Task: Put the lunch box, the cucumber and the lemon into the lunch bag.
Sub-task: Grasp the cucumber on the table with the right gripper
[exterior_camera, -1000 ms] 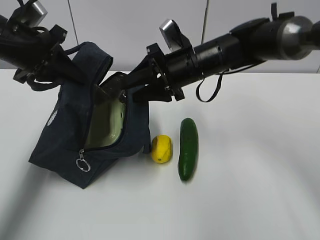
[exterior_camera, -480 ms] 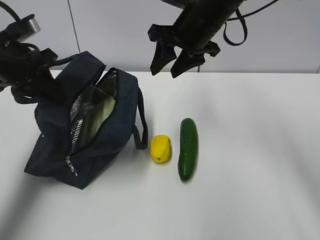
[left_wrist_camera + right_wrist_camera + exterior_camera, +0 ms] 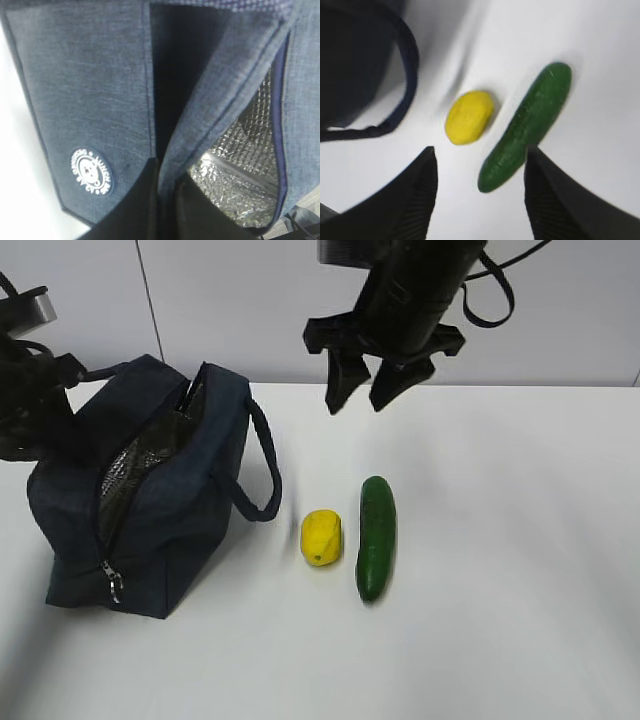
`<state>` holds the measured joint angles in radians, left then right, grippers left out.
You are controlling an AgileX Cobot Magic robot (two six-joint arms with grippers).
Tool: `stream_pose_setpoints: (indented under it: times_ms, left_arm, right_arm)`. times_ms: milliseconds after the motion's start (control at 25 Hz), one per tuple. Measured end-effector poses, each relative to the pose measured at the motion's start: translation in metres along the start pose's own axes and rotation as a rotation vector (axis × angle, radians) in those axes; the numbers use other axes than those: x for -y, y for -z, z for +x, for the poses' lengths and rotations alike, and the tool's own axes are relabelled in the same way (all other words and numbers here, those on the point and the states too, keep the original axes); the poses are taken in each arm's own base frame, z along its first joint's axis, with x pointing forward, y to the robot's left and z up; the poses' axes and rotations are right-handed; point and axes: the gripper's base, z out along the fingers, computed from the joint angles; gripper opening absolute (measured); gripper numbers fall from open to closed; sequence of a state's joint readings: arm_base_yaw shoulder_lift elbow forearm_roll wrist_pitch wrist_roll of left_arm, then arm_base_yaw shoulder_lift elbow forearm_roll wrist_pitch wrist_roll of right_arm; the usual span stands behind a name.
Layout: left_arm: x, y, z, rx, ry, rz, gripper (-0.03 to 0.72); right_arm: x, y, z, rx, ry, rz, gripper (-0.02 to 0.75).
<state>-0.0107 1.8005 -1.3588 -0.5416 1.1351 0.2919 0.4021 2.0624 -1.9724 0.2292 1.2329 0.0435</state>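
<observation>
The navy lunch bag (image 3: 160, 510) stands upright on the left of the table, its top zipper open and silver lining showing. My left gripper (image 3: 45, 415) is shut on the bag's top edge fabric (image 3: 167, 175), next to the white round logo (image 3: 91, 171). The lunch box is hidden from view. The yellow lemon (image 3: 322, 537) and the dark green cucumber (image 3: 376, 536) lie side by side on the table right of the bag. My right gripper (image 3: 357, 400) is open and empty, high above and behind them. In the right wrist view the lemon (image 3: 469, 117) and cucumber (image 3: 527, 125) lie between its jaws (image 3: 480, 152).
The bag's loop handle (image 3: 262, 470) hangs out toward the lemon, also in the right wrist view (image 3: 405, 75). The zipper pull (image 3: 112, 585) hangs at the bag's near corner. White table (image 3: 520, 590) spreads to the right and front; a grey wall stands behind.
My right gripper has come out of the bag, risen and swung right above the lemon and cucumber. The bag has gone from tilted to upright, and the lunch box inside no longer shows.
</observation>
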Motion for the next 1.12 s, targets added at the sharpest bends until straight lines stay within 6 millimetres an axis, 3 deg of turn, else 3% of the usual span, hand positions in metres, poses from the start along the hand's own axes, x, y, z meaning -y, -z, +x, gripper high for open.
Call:
stream_pose_setpoints:
  times_ms: [280,520,760,1120]
  left_arm:
    - [-0.017,0.008,0.0,0.012,0.037,-0.019,-0.008]
    - [-0.02,0.009,0.001,0.007,0.04,-0.03,-0.008]
    - [-0.02,0.009,0.001,0.001,0.04,-0.028,-0.008]
    - [-0.02,0.009,0.001,0.0,0.04,-0.028,-0.008]
  right_arm:
    - [0.009,0.006,0.04,-0.096,-0.037,0.075,0.415]
    - [0.019,-0.012,0.066,-0.198,-0.155,0.128,0.415]
    - [0.023,-0.017,0.069,-0.206,-0.254,0.168,0.415]
    - [0.027,-0.048,0.061,-0.167,-0.396,0.15,0.415]
